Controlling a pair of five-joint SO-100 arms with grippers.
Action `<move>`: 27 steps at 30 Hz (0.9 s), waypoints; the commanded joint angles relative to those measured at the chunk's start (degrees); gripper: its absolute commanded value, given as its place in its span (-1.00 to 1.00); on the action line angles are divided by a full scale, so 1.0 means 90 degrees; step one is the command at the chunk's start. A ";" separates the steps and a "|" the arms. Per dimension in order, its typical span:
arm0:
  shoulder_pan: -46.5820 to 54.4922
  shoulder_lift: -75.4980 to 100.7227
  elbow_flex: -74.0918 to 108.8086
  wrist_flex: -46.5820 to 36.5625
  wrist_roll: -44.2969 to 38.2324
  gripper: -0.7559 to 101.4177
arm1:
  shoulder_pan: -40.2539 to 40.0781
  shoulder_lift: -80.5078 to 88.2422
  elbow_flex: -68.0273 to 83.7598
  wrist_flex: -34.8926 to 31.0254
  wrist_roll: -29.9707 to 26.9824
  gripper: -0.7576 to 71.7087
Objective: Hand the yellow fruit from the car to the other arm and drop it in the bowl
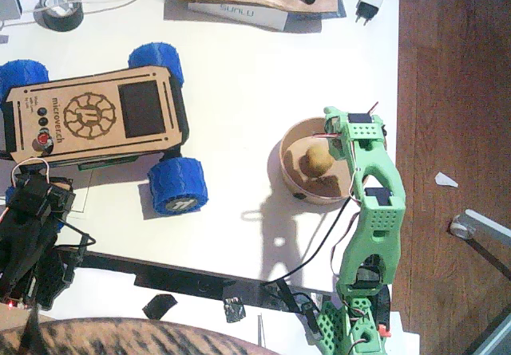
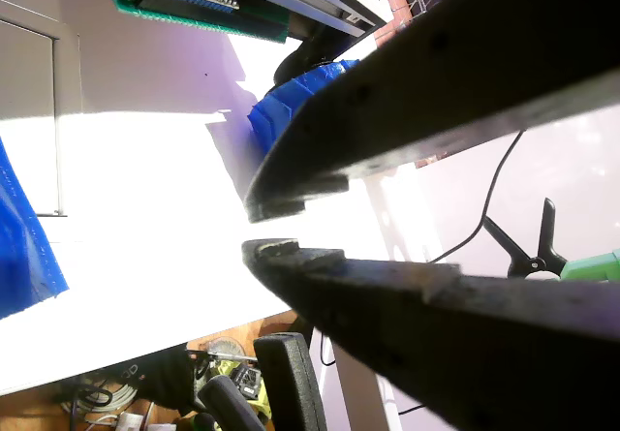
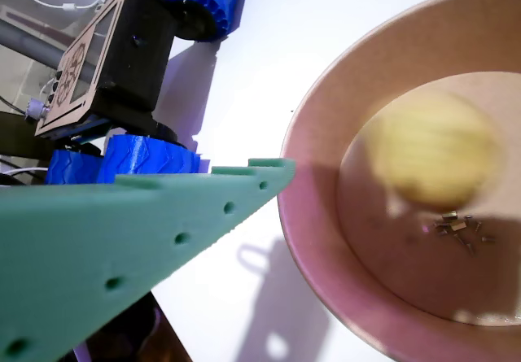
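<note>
Yellow fruit point(image 1: 317, 162) lying loose in bowl point(image 1: 289, 175), judged light, firm, smooth, apt to roll, best pinched across middle; right hand point(image 1: 351, 125) empty, spread unclear; left hand point(image 2: 254, 230) narrow, empty.

The yellow fruit point(image 1: 318, 162) lies in the bowl point(image 1: 289, 171), right of the car point(image 1: 96, 120).

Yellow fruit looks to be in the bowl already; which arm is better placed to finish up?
Right: its green gripper hangs over the bowl holding the yellow fruit. The left gripper sits by the car.
</note>
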 commanded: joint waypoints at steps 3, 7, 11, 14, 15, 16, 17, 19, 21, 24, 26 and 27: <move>-0.0020 -0.0078 0.0000 -0.0068 0.0049 -0.99 | 0.0068 0.0312 -0.0059 0.0059 -0.0068 -0.35; -0.0020 -0.0078 0.0000 -0.0068 0.0049 -0.99 | 0.0029 0.0664 0.0254 0.0059 -0.0059 -0.47; -0.0020 -0.0078 0.0000 -0.0068 0.0049 -0.99 | 0.0020 0.1162 0.0625 0.0059 -0.0156 -0.63; -0.0020 -0.0078 0.0000 -0.0068 0.0049 -0.99 | 0.0029 0.1748 0.1074 -0.0049 -0.0264 -0.72; -0.0020 -0.0078 0.0000 -0.0068 0.0049 -0.99 | 0.0049 0.2031 0.1299 -0.0166 -0.0254 -0.76; -0.0020 -0.0078 0.0000 -0.0068 0.0049 -0.99 | 0.0049 0.2324 0.1523 -0.0273 -0.0254 -0.83; -0.0020 -0.0078 0.0000 -0.0068 0.0049 -0.99 | 0.0049 0.2637 0.1787 -0.0400 -0.0273 -0.85; -0.0020 -0.0078 0.0000 -0.0068 0.0049 -0.99 | 0.0049 0.3330 0.2363 -0.0684 -0.0371 -0.86; -0.0020 -0.0078 0.0000 -0.0068 0.0049 -0.99 | 0.0000 0.4121 0.2939 -0.0898 -0.0479 -0.87; -0.0020 -0.0078 0.0000 -0.0068 0.0039 -0.99 | -0.0039 0.5449 0.3848 -0.1309 -0.0566 -0.89; -0.0020 -0.0078 0.0000 -0.0068 0.0039 -0.99 | -0.0098 0.6406 0.4570 -0.1680 -0.0723 -0.90; -0.0020 -0.0078 0.0000 -0.0068 0.0039 -0.99 | -0.0127 0.6885 0.4951 -0.1904 -0.0801 -0.90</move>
